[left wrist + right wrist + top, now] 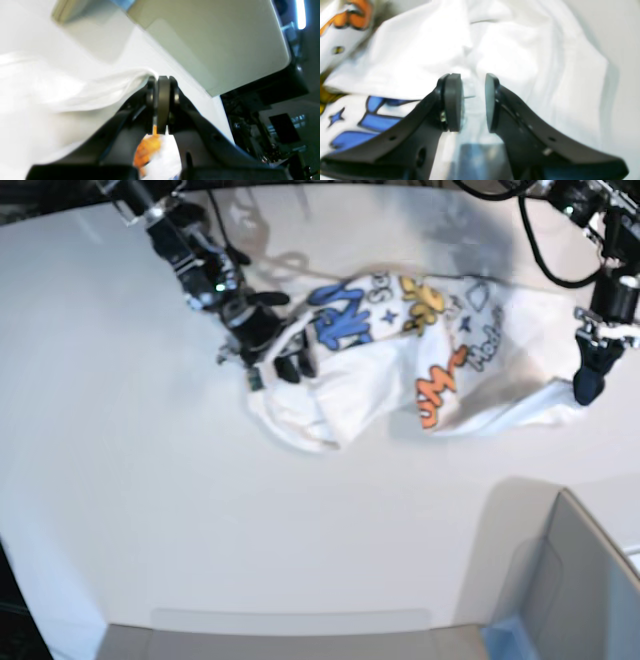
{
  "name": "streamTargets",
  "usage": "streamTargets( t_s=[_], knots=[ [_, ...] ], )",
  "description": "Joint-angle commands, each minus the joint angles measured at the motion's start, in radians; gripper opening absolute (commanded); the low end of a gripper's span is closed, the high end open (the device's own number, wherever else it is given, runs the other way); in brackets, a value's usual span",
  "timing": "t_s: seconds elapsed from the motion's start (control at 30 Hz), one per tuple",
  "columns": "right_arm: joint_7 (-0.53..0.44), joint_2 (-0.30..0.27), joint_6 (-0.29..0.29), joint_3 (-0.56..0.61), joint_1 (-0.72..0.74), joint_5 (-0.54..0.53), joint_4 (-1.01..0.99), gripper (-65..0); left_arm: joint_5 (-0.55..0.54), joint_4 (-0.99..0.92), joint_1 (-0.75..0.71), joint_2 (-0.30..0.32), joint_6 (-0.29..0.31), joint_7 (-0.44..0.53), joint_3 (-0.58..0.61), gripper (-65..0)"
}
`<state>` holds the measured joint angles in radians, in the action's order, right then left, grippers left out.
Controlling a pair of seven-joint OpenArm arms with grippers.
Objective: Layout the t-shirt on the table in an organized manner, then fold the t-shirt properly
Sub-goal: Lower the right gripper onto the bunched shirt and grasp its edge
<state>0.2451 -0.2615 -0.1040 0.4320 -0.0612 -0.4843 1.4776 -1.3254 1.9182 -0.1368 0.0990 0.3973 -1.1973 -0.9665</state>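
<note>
The right claw hangs over the crumpled t-shirt, its 2 dark pads parted with white cloth showing in the gap. Blue printed letters lie at the left, orange print at the upper left, pale bench at right

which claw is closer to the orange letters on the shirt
Left. The left claw pinches the t-shirt edge at the base view's right, with the orange letters a short stretch away. The right claw hovers open beside the blue print, farther off.
</note>
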Motion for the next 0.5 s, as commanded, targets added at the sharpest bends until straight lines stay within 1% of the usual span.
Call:
streamTargets(
  t_s=[0.0, 0.1, 0.17, 0.23, 0.33, 0.47],
  knots=[
    [0.007, -0.028, -0.012, -0.051, -0.006, -0.018, 0.031, -48.6, -0.029, 0.037, -0.011, -0.018, 0.007, 0.015, 0.001, -65.0],
    [0.017, -0.091, -0.010, -0.178, -0.073, -0.086, 0.100, -48.6, -0.029, 0.076, -0.056, -0.078, 0.007, 0.015, 0.001, -65.0],
    [0.017, -0.120, -0.010, -0.218, -0.107, -0.093, 0.157, -48.6, -0.029, 0.082, -0.068, -0.094, 0.007, 0.015, 0.001, -65.0],
    [0.017, -0.143, -0.010, -0.226, -0.137, -0.092, 0.235, -48.6, -0.029, 0.080, -0.067, -0.095, 0.007, 0.012, 0.001, -65.0],
    [0.018, -0.149, -0.010, -0.223, -0.167, -0.090, 0.355, -48.6, -0.029, 0.080, -0.059, -0.092, 0.007, -0.029, -0.002, -65.0],
    [0.020, -0.118, -0.010, -0.223, -0.168, -0.090, 0.473, -48.6, -0.029, 0.080, -0.059, -0.092, 0.007, -0.042, -0.002, -65.0]
  ],
)
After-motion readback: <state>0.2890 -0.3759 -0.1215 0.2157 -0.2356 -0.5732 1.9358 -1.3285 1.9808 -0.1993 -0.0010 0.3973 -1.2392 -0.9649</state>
